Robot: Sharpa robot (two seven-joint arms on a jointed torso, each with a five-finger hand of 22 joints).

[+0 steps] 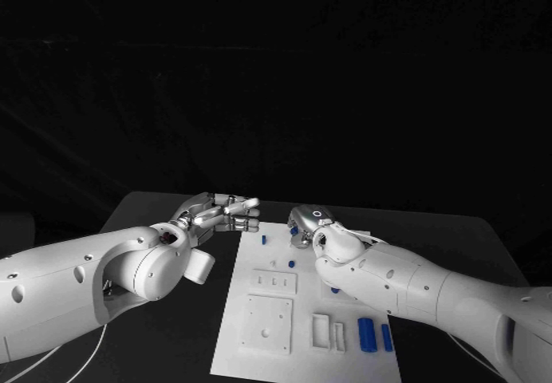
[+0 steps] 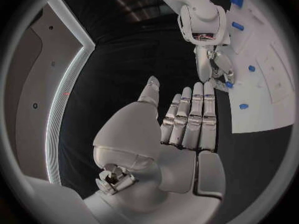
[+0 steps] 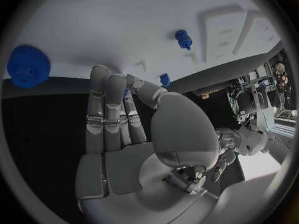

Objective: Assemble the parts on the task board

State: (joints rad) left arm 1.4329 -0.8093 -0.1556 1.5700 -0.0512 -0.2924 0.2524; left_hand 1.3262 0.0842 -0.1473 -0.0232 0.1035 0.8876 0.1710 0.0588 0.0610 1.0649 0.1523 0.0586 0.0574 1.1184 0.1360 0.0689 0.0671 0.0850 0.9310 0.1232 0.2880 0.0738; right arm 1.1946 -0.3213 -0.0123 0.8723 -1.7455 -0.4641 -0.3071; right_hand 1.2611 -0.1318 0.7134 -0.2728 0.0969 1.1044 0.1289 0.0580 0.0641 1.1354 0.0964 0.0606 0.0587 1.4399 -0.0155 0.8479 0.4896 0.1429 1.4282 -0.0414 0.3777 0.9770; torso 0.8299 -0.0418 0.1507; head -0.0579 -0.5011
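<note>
The white task board point(image 1: 267, 319) lies in the middle of the table. My left hand point(image 1: 218, 214) hovers off the board's far left corner, flat and holding nothing, with its fingers point(image 2: 193, 117) straight and side by side. My right hand point(image 1: 310, 225) reaches down at the board's far edge point(image 2: 261, 89). Its thumb point(image 3: 144, 90) lies across a small blue part point(image 3: 165, 79), pinching it against the fingers point(image 3: 106, 109); blue shows between them. A blue gear point(image 3: 28, 65) and a blue peg point(image 3: 182, 39) stand on the board point(image 3: 124, 20) on the near side of that hand.
Two long blue parts point(image 1: 366, 333) lie side by side at the board's near right. Small blue pieces point(image 1: 263, 238) stand near the far left of the board. White raised blocks and slots point(image 1: 271, 321) take up its middle. Black table lies on both sides.
</note>
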